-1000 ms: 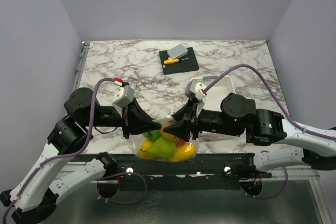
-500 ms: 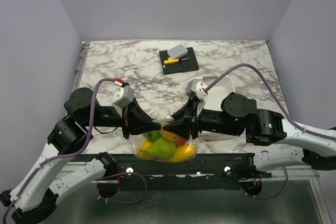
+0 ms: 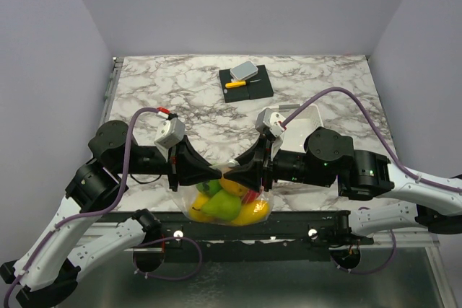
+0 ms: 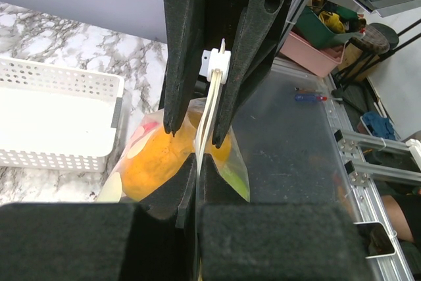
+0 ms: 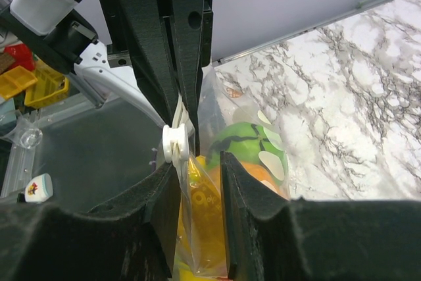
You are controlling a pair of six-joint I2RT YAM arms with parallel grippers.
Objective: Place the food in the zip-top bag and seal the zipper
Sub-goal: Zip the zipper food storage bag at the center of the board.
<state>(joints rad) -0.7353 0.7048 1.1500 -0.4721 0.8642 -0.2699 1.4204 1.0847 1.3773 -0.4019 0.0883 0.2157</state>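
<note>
The zip-top bag (image 3: 229,205) hangs at the table's near edge, clear with white dots. The food (image 3: 222,205) is inside it: green, yellow, orange and red toy fruits, with an orange one (image 4: 154,159) and a green striped one (image 5: 253,143) close to the wrist cameras. My left gripper (image 3: 216,172) (image 4: 197,162) is shut on the zipper (image 4: 209,106) at the bag's top edge. My right gripper (image 3: 240,175) (image 5: 197,162) faces it tip to tip. Its jaws stand apart astride the same edge, just beside the white slider (image 5: 173,144) (image 4: 216,64).
A white slatted basket (image 3: 312,115) (image 4: 59,120) sits behind my right arm. At the back, a black board (image 3: 249,83) carries a yellow-handled knife (image 3: 235,84) and a grey block (image 3: 243,70). The metal frame rail (image 3: 238,236) runs below the bag.
My right gripper's jaws have narrowed around the bag's top. The left gripper and the bag stay put.
</note>
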